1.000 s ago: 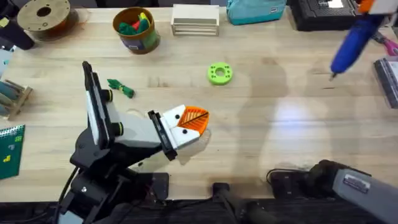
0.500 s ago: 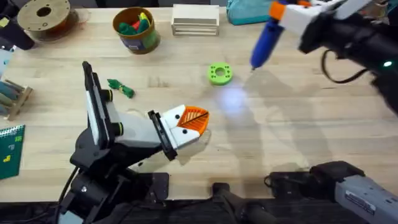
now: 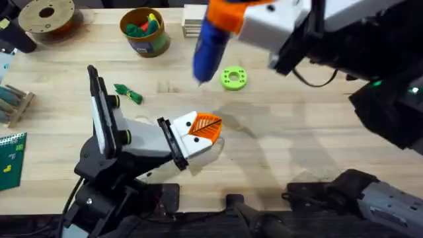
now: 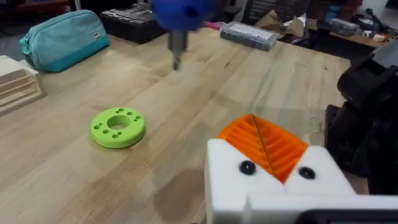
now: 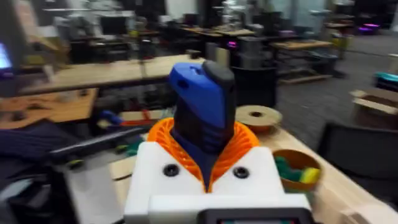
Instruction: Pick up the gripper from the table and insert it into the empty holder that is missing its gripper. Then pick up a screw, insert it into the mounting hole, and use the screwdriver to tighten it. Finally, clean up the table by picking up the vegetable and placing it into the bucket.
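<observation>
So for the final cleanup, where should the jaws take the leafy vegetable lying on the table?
Probably across the narrow middle of the vegetable, coming straight down from above. It lies flat and elongated on the table, slanting from upper left to lower right in the overhead view, so closing across its short width looks surest.

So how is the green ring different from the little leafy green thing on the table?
The green ring is bright light green; the leafy vegetable is dark green. The ring is round and smooth with a hole in the middle and small holes around it; the vegetable is long and crinkly. The ring lies near the blue screwdriver; the vegetable lies beside the left arm. Both are green and rest flat on the table.
</observation>
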`<control>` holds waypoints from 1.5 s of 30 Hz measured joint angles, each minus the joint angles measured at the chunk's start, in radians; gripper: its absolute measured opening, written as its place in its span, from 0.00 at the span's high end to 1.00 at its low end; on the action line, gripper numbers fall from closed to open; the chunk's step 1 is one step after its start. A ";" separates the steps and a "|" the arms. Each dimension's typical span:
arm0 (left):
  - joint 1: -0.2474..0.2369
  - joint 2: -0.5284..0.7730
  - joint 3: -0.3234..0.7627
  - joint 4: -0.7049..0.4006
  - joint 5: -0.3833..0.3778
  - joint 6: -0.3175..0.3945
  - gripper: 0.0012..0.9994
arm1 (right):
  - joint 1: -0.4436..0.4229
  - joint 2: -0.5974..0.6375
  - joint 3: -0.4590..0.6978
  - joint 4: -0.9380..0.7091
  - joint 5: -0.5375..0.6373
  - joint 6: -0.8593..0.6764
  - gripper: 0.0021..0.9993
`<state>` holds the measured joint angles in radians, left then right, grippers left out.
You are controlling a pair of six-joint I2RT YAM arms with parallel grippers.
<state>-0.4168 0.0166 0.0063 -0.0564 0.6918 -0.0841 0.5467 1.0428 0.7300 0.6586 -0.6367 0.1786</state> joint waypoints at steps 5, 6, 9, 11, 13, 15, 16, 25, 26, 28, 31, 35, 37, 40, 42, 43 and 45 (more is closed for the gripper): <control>0.000 0.000 0.000 0.000 0.000 0.000 1.00 | 0.129 0.000 0.000 -0.001 -0.017 0.006 0.97; 0.000 0.000 0.000 0.000 0.000 0.000 1.00 | 0.141 0.000 0.000 -0.004 -0.017 0.006 0.97; 0.000 0.000 0.000 0.000 0.000 0.000 1.00 | 0.161 0.000 0.000 -0.032 -0.020 -0.003 0.97; 0.000 0.000 0.000 0.000 0.000 0.000 1.00 | 0.163 0.001 0.000 -0.042 -0.020 -0.009 0.97; 0.000 0.000 0.000 0.000 0.000 0.000 1.00 | 0.163 0.002 0.000 -0.042 -0.020 -0.015 0.97; 0.000 0.000 0.000 0.000 0.000 0.000 1.00 | 0.163 0.002 0.000 -0.047 -0.020 -0.019 0.97; 0.000 0.000 0.000 0.000 0.000 0.000 1.00 | 0.163 0.002 0.000 -0.053 -0.020 -0.022 0.97; 0.000 0.000 0.000 0.000 0.000 0.000 1.00 | 0.163 0.006 0.000 -0.076 -0.019 -0.043 0.97; 0.000 0.000 0.000 0.000 0.000 0.000 1.00 | 0.163 0.009 0.000 -0.076 -0.019 -0.045 0.97; 0.000 0.000 0.000 0.000 0.000 0.000 1.00 | 0.165 0.018 0.000 -0.076 -0.019 -0.047 0.97; 0.000 0.000 0.000 0.000 0.000 0.000 1.00 | 0.187 0.037 0.000 -0.080 -0.019 -0.052 0.97; 0.000 0.000 0.000 0.000 0.000 0.000 1.00 | 0.193 0.037 0.000 -0.079 -0.019 -0.052 0.97; 0.000 0.000 0.000 0.000 0.000 0.000 1.00 | 0.193 0.037 0.000 -0.078 -0.019 -0.052 0.97; 0.000 0.000 0.000 0.000 0.000 0.000 1.00 | 0.193 0.037 0.000 -0.078 -0.019 -0.052 0.97; 0.000 0.000 0.000 0.000 0.000 0.000 1.00 | 0.189 0.037 0.000 -0.077 -0.019 -0.052 0.97; 0.000 0.000 0.000 0.000 0.000 0.000 1.00 | 0.186 0.037 0.000 -0.075 -0.019 -0.052 0.97; 0.000 0.000 0.000 0.000 0.000 0.000 1.00 | 0.180 0.037 0.000 -0.066 -0.020 -0.052 0.97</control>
<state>-0.4168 0.0166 0.0063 -0.0564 0.6918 -0.0841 0.7265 1.0801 0.7300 0.5927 -0.6567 0.1263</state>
